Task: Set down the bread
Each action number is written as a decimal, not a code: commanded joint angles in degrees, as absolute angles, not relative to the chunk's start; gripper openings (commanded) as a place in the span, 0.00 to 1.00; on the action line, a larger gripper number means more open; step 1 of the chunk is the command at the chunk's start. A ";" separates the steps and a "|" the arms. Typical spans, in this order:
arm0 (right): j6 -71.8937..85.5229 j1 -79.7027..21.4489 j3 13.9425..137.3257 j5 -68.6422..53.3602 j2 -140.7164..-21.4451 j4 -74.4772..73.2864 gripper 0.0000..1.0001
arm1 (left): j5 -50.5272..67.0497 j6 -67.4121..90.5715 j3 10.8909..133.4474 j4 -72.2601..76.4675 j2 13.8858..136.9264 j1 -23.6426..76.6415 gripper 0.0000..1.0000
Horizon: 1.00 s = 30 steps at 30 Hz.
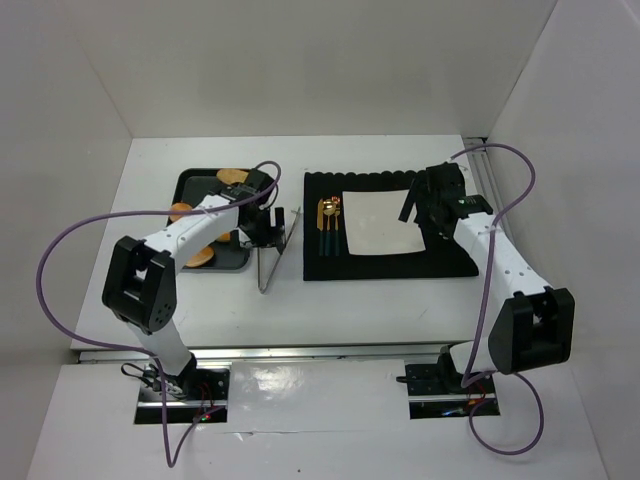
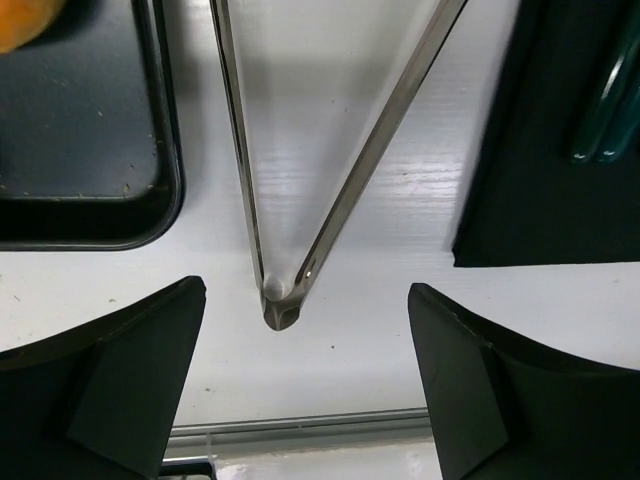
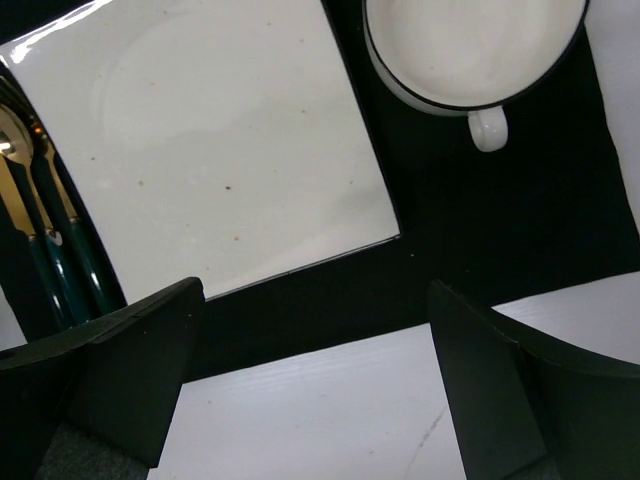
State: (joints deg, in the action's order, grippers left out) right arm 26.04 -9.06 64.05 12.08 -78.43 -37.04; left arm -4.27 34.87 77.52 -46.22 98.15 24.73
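We hang our left gripper (image 2: 305,300), spread wide and empty, over the hinge of the tongs (image 2: 372,148) beside the tray (image 1: 197,190) toward the desk's far-left corner, where the bread (image 1: 233,177) lies, our right gripper (image 3: 317,290) equally agape above the plate (image 3: 220,140); an off-centre pinch, we fear, could skate the tongs away.

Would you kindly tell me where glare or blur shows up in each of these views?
Top external: bright glare on the glossy white sheet between the arm bases. Left wrist: the silver metal tongs are sharp, the near black fingers soft. Right wrist: a highlight streaks the square white plate along its upper left edge.
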 commanded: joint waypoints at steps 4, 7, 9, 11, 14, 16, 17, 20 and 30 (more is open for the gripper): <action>25.66 -8.70 64.86 9.76 -77.08 -33.57 1.00 | -2.64 35.07 73.05 -40.79 99.40 25.75 0.95; 26.19 -8.70 64.25 9.06 -77.08 -32.87 1.00 | -2.64 34.46 72.25 -39.81 101.16 25.75 0.94; 26.19 -8.70 64.25 8.36 -77.61 -32.87 1.00 | -2.64 34.45 72.25 -39.11 101.95 25.75 0.94; 26.19 -8.70 64.25 8.35 -78.13 -32.34 1.00 | -3.16 34.45 72.25 -37.63 103.09 25.75 0.94; 26.19 -8.70 64.25 8.35 -78.13 -32.34 1.00 | -2.64 33.93 73.03 -37.10 105.64 25.75 0.94; 26.19 -8.70 64.78 8.35 -78.13 -32.34 1.00 | -3.51 33.93 74.44 -37.09 107.04 25.75 0.94; 26.19 -8.70 64.78 8.35 -78.13 -32.34 1.00 | -3.52 33.93 74.97 -37.09 108.44 25.75 0.94; 26.19 -8.70 64.78 8.35 -78.66 -32.34 1.00 | -5.45 33.93 76.81 -36.56 109.77 25.75 0.95; 26.72 -8.70 64.25 7.73 -79.19 -31.21 1.00 | -6.77 31.99 78.05 -30.94 112.68 25.75 0.94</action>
